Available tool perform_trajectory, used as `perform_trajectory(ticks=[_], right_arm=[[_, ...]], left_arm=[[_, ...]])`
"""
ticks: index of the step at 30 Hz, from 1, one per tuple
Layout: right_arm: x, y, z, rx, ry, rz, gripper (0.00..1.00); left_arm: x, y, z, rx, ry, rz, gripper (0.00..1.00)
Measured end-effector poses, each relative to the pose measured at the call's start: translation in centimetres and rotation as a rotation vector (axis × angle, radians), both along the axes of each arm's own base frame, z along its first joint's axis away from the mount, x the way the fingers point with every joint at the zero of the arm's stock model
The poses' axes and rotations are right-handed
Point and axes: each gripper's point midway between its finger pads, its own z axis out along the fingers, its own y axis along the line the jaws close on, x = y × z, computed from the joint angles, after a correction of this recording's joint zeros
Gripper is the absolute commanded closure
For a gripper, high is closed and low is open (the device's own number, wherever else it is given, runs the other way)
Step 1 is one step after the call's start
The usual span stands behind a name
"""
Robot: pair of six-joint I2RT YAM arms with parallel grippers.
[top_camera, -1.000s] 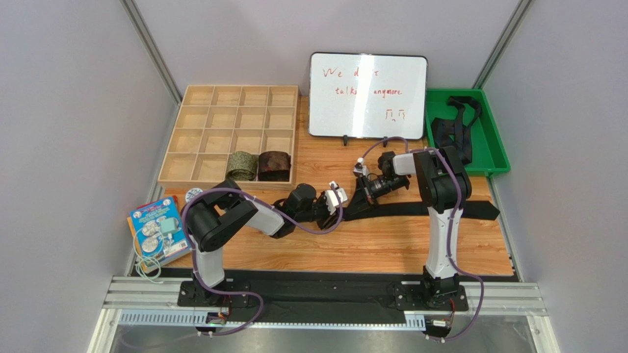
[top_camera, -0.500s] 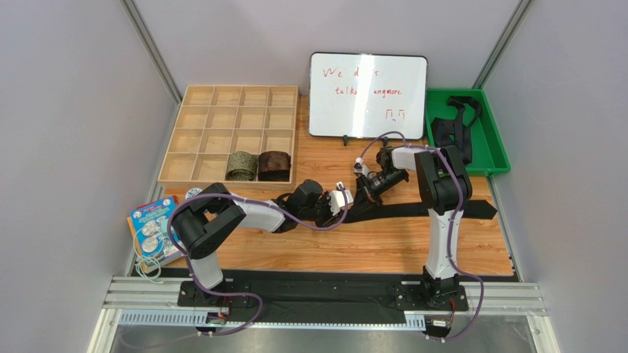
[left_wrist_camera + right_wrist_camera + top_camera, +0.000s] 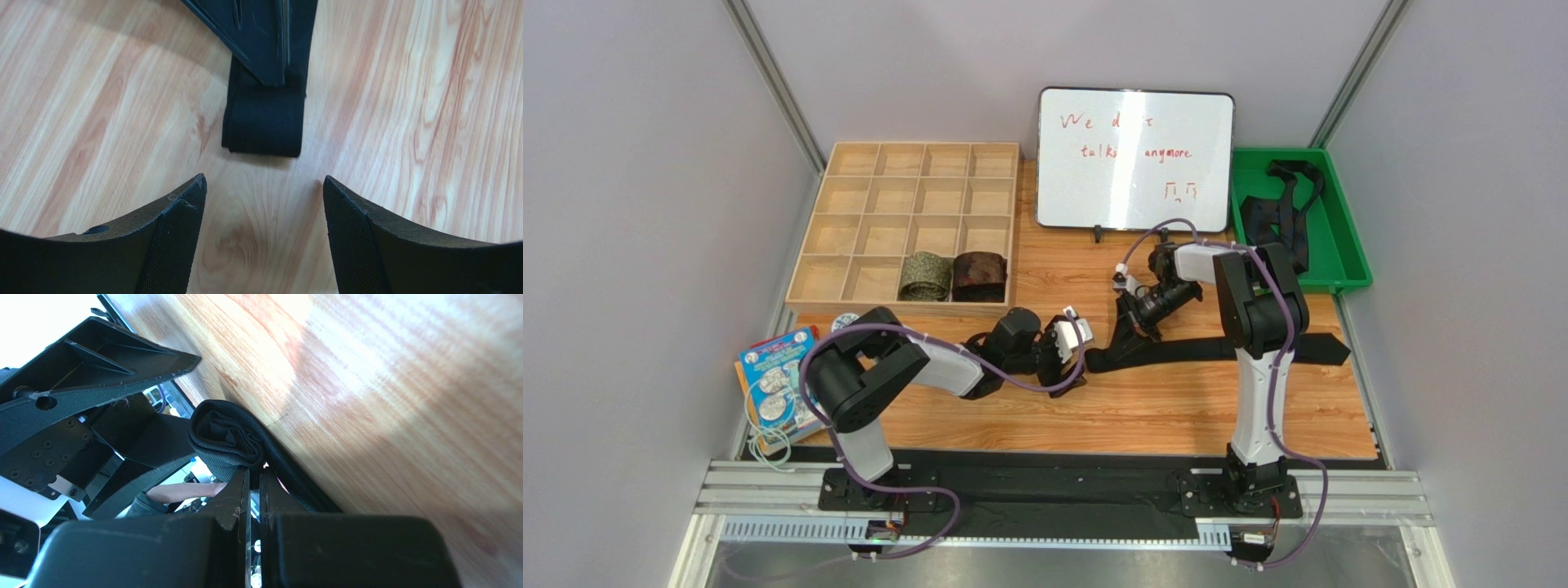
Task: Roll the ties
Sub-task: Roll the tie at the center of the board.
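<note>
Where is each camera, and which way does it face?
Top external: above, behind both arms, facing down at the table; they show whole.
Left wrist: faces down at the black tie's rolled end; open left end effector shows.
Right wrist: low, faces along the table; right end effector, shut on the tie, shows.
Wrist views share the rolled end.

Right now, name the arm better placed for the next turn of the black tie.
Right. The right gripper is shut on the rolled end of the black tie; the left gripper is open, not touching it.
</note>
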Motion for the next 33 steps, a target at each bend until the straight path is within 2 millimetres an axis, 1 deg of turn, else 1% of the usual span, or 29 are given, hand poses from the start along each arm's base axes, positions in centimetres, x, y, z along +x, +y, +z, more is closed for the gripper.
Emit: perform_trajectory(ticks=[5,7,10,11,12,14,16,17,19,20,21,22,23,25,28,33], right_arm=[[0.0,-0.1,0.0,-0.010,0.004,0.004,1.00],[0.0,-0.1,0.0,-0.015,0.005,0.008,1.00],[-0.2,0.1,0.0,-0.016,0.006,0.015,1.00],[-0.2,0.2,0.0,-0.016,0.006,0.015,1.00],[-0.2,0.3,0.0,-0.017,0.007,0.015,1.00],[-0.1,0.4,-0.1,-0.017,0.004,0.012,1.00],[-0.1,0.4,-0.1,-0.018,0.005,0.010,1.00],[-0.1,0.5,-0.1,-0.017,0.005,0.009,1.00],[0.0,0.7,0.0,-0.013,0.004,0.008,0.99],[0.0,0.8,0.0,-0.007,0.002,0.008,0.92],[0.0,1.0,0.0,-0.004,0.001,0.010,0.89],[0.0,1.1,0.1,-0.001,-0.001,0.011,0.83],[0.1,1.1,0.1,0.000,-0.004,0.011,0.71],[0.2,1.0,0.1,-0.007,-0.022,0.016,0.65],[0.7,0.6,0.8,-0.012,-0.065,0.009,0.64],[2.2,-0.1,3.4,0.021,-0.168,-0.034,0.68]], left_arm=[[1.5,-2.2,0.0,-0.085,-0.025,0.013,0.23],[2.1,-3.3,0.0,-0.112,-0.038,0.013,0.24],[2.2,-4.3,0.0,-0.133,-0.049,0.005,0.39],[2.2,-4.4,0.0,-0.136,-0.051,0.002,0.52],[2.1,-4.5,0.0,-0.138,-0.052,0.000,0.57],[1.7,-4.7,-0.1,-0.134,-0.052,-0.014,0.66],[1.6,-4.6,-0.1,-0.118,-0.057,-0.014,0.69],[1.6,-4.5,-0.1,-0.111,-0.058,-0.013,0.74],[1.6,-4.2,-0.1,-0.082,-0.065,-0.014,0.78],[1.6,-3.9,-0.1,-0.062,-0.067,-0.014,0.79],[1.6,-3.8,0.0,-0.040,-0.067,-0.017,0.80],[1.6,-3.7,0.0,-0.021,-0.065,-0.019,0.80],[1.6,-3.5,0.0,0.004,-0.063,-0.024,0.80],[1.6,-3.2,0.0,0.049,-0.062,-0.032,0.80],[1.8,-2.8,0.0,0.105,-0.067,-0.043,0.79],[2.1,-2.5,0.0,0.168,-0.066,-0.058,0.76]])
